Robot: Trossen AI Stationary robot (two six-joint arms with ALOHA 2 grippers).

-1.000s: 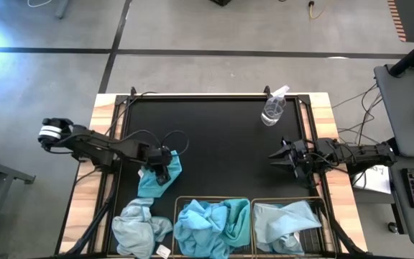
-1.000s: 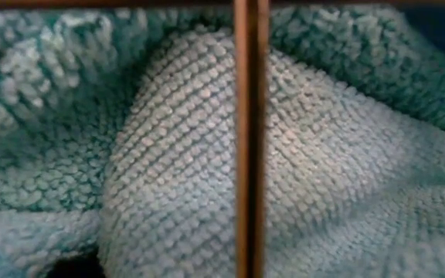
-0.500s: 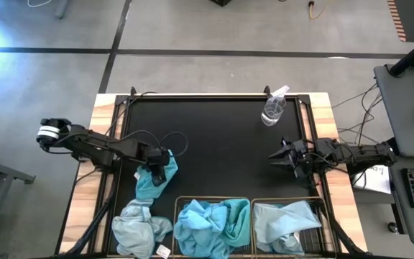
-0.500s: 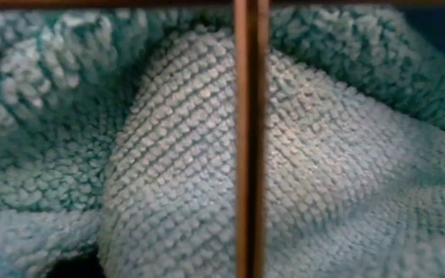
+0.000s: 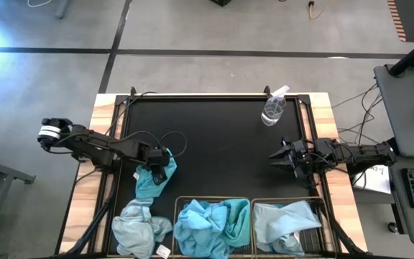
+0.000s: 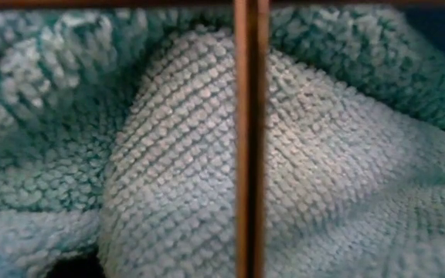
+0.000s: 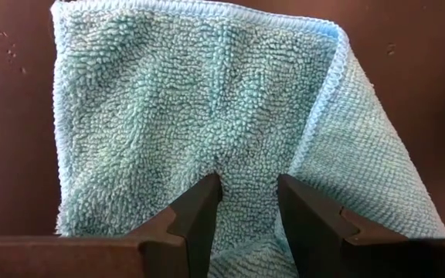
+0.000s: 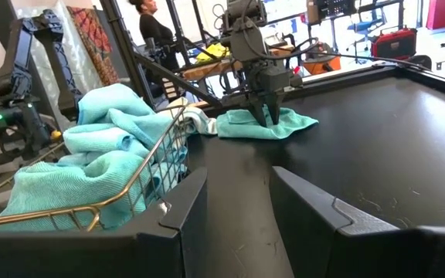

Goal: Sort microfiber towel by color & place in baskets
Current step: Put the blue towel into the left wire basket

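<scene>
A turquoise microfiber towel (image 5: 148, 188) (image 7: 207, 93) lies flat on the black mat near the table's left side, with one corner folded over. My left gripper (image 5: 161, 167) (image 7: 249, 189) (image 8: 267, 117) stands on it, pointing down and open over its cloth. A pale grey-blue towel pile (image 5: 139, 229) rests at the near left corner. Two wire baskets (image 5: 210, 198) (image 5: 286, 200) sit at the near edge. The left one holds turquoise towels (image 5: 207, 223) and the right one pale ones (image 5: 282, 223). My right gripper (image 5: 274, 157) (image 8: 238, 185) waits open near the right edge. My left gripper holds its two fingers apart on the turquoise towel's middle (image 7: 247, 166). It comes from above, pointing down. The towel stays spread on the mat around the fingers, slack, and creases run toward the fingertips.
A clear spray bottle (image 5: 272, 109) stands at the far right of the mat. The low view is filled by towels (image 6: 168, 177) behind a basket wire (image 6: 246, 139). Bare mat (image 5: 221, 144) lies between the two arms. A person (image 8: 147, 23) is in the room beyond.
My left gripper has shifted a little toward the table's left edge. The towel's far corner has moved along with it, while the rest stays on the mat.
</scene>
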